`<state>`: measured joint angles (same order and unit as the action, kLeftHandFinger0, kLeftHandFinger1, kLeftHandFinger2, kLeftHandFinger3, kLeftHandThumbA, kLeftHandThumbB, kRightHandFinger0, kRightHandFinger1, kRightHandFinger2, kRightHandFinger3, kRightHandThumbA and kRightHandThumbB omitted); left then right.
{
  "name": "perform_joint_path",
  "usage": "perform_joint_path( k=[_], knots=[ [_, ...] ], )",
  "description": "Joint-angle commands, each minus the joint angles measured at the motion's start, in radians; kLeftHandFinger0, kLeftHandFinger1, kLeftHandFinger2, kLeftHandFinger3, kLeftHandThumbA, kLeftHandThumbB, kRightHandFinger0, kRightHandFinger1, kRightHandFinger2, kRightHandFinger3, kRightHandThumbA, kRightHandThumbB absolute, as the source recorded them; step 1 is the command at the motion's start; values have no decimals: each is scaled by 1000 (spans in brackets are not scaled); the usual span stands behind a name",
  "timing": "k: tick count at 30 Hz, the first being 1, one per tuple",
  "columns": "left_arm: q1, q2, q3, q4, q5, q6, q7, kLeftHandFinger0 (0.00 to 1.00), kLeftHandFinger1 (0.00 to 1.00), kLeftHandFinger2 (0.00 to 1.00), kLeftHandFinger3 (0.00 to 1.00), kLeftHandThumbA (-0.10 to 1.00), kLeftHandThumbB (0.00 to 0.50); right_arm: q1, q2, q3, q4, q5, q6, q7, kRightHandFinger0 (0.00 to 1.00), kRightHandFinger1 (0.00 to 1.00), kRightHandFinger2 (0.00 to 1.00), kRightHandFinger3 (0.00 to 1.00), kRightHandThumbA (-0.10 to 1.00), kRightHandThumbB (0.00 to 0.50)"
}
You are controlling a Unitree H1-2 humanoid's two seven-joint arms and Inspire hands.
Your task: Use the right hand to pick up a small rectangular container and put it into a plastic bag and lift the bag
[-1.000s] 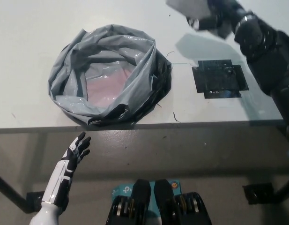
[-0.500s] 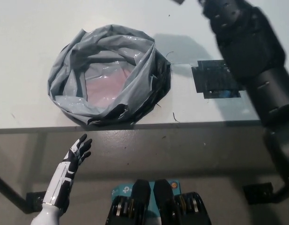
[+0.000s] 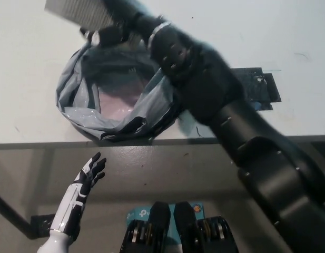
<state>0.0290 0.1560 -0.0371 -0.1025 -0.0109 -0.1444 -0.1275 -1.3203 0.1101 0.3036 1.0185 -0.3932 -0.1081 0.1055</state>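
Note:
My black right arm reaches across the picture from the lower right. Its right hand (image 3: pixel 116 23) is shut on a small rectangular container (image 3: pixel 78 11), white with fine print, held tilted above the far rim of the grey plastic bag (image 3: pixel 80 108). The bag sits open on the white table (image 3: pixel 25 63), its pinkish inside showing. The arm hides the bag's right side. My white left hand (image 3: pixel 89 173) rests open below the table's front edge at the lower left.
A black patch of tape (image 3: pixel 259 87) lies on the table to the right of the bag, partly behind my arm. The table's front edge (image 3: pixel 46 143) runs across the middle of the picture.
My right arm has swung from the upper right to the left, carrying the container over the bag. The left hand has stayed where it was.

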Motion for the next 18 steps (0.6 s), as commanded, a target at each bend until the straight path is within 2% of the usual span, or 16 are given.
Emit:
perform_joint_path(
  k=[1,3,5,7,9,12,14,18],
  knots=[
    [-2,12,-4,-18,-5,-26,-17,1000,1000,1000,1000,989,275,-68,29,21,85,-19,-91,-80,0,340,756,816,-100,146],
    [0,12,-8,-26,0,-16,-18,1000,1000,1000,1000,988,277,-64,38,35,135,-32,-111,-102,0,316,748,805,-100,150],
    [-5,14,-8,-16,-2,-26,-21,1000,1000,1000,1000,973,280,-54,44,49,179,-40,-127,-115,0,316,777,859,-100,156],
    [-11,18,-9,-16,-1,-26,-23,1000,1000,1000,1000,967,273,-50,45,63,210,-46,-132,-132,0,353,792,879,-100,159],
    [-18,20,-9,-18,7,-28,-23,1000,1000,1000,1000,971,269,-46,43,69,239,-45,-133,-138,3,402,837,908,-100,135],
    [-22,21,-9,-23,11,-22,-24,1000,1000,1000,1000,972,270,-39,38,74,263,-45,-137,-147,16,444,882,957,-100,129],
    [-26,23,-9,-19,14,-25,-26,1000,1000,1000,1000,973,274,-30,35,78,278,-48,-141,-154,0,421,863,945,-100,130],
    [-32,32,-8,-16,15,-28,-31,1000,1000,1000,1000,968,263,-14,22,95,297,-64,-129,-153,0,439,873,929,-100,116]
  ],
)
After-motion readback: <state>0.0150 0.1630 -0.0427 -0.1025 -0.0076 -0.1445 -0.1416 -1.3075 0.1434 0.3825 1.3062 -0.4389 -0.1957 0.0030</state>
